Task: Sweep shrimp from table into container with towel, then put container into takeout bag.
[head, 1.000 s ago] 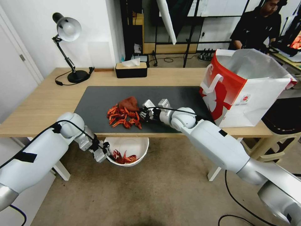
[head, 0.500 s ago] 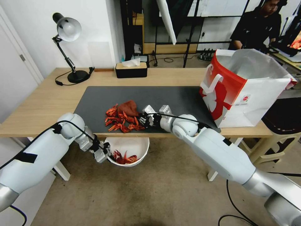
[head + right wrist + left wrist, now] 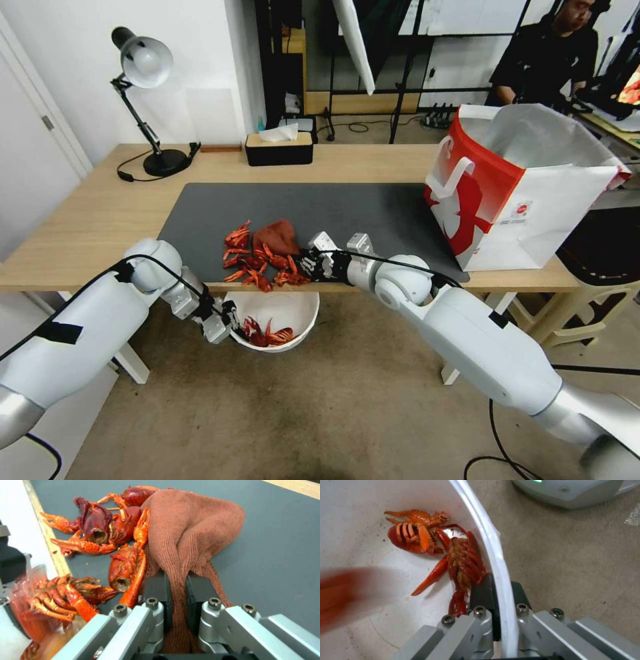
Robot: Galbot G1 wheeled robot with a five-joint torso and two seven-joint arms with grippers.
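Note:
A pile of red-orange shrimp [image 3: 257, 262] [image 3: 100, 535] lies at the front edge of the dark mat on the table [image 3: 100, 213]. The rust-brown towel [image 3: 275, 235] [image 3: 186, 535] lies behind the pile, and my right gripper [image 3: 308, 261] [image 3: 178, 587] is shut on its tail. Below the table edge my left gripper [image 3: 229, 321] [image 3: 498, 592] is shut on the rim of the white container [image 3: 293, 312] [image 3: 493, 545], which holds a few shrimp [image 3: 267, 333] [image 3: 453, 560]. A blurred red piece [image 3: 343, 595] is dropping into it. The takeout bag [image 3: 527, 187] stands open at the table's right end.
A black tissue box [image 3: 279, 148] and a desk lamp [image 3: 143, 100] stand along the table's far side. A white table leg [image 3: 130, 360] is just below the left arm. Beige floor lies under the container. A person sits behind the bag.
My right gripper has dragged the towel and shrimp toward the front edge of the table. Some shrimp now hang at the edge and one is falling into the container. The left arm holds still.

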